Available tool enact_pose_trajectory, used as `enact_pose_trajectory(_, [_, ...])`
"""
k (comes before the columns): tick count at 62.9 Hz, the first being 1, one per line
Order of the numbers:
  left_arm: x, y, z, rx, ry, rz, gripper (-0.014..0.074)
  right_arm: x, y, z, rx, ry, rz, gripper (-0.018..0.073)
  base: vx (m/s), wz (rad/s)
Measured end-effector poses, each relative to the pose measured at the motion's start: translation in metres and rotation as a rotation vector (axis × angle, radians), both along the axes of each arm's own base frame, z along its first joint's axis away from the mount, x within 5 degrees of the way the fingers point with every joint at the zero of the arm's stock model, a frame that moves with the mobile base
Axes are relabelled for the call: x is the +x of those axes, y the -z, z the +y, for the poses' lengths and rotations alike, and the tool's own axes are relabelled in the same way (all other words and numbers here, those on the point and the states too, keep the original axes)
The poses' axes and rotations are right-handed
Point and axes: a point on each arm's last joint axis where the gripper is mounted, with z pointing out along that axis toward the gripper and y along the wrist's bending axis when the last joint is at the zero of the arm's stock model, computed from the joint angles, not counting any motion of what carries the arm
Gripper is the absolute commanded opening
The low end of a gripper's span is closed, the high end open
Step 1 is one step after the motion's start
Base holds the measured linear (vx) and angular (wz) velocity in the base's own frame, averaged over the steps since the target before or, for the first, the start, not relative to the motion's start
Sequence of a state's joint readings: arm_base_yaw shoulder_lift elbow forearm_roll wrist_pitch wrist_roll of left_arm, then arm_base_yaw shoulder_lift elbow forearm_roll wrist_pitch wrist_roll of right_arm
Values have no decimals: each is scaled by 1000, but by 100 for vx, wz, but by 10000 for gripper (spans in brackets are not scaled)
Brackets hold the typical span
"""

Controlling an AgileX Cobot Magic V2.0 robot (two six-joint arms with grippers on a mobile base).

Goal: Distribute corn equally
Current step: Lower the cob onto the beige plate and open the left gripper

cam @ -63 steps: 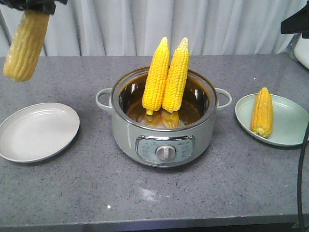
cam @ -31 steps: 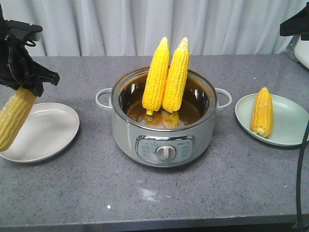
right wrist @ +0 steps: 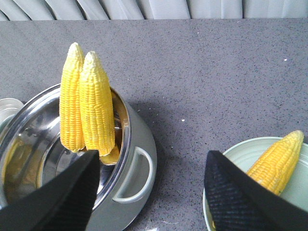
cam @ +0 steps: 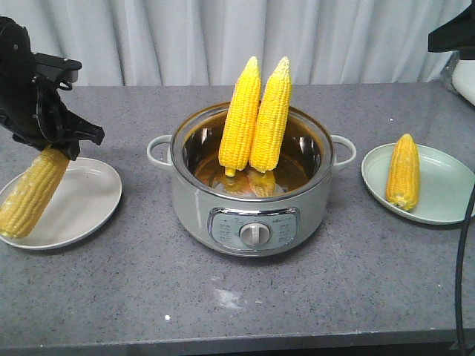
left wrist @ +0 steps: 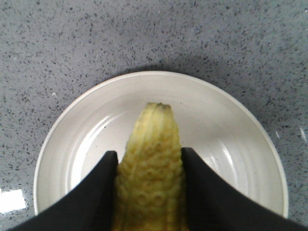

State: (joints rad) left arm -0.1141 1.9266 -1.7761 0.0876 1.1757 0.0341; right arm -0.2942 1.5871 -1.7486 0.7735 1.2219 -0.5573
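My left gripper [cam: 58, 142] is shut on one corn cob [cam: 31, 193], which hangs tilted down-left over the white plate [cam: 85, 204]. In the left wrist view the cob [left wrist: 150, 144] sits between both black fingers [left wrist: 91, 192], its end pointing at the plate's [left wrist: 231, 139] middle. Whether it touches the plate I cannot tell. Two cobs [cam: 241, 115] [cam: 271, 115] stand upright in the pot [cam: 252, 211]. Another cob [cam: 403, 172] lies on the pale green plate [cam: 445, 196]. My right gripper [right wrist: 151, 168] is open and holds nothing, high up at the far right.
The pot has a handle [cam: 157, 152] on each side and a front dial [cam: 254, 234]. A black cable [cam: 462, 282] hangs at the right table edge. A curtain [cam: 223, 37] runs behind the grey table [cam: 245, 304]. Part of the right arm [cam: 454, 33] shows at the top right.
The left gripper has come down from the upper left with the cob and shifted slightly right, so the cob now hangs low over the white plate. The right arm has not moved.
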Motion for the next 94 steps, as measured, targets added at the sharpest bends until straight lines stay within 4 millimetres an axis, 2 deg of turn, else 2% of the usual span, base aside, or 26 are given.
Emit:
enact_pose_trajectory(15, [2,5,2,1,-5,12,15,0,0,0,0,-2,2,454,0,0])
enact_pose_trajectory(27, [2,5,2,1,-5,12,68,0,0,0,1,-2,1,454,0,0])
enact_pose_trajectory(59, [2,7,3,3,-8,25,334,0,0,0,3,-3,0,454,0,0])
enact_pose_trajectory(86, [2,7,3,-3,-26,24,349,0,0,0,4,-3,0,454,0,0])
enact_pose_trajectory(94, [2,7,3,-10,-46,23,382,0,0,0,4,-3,0,454,0,0])
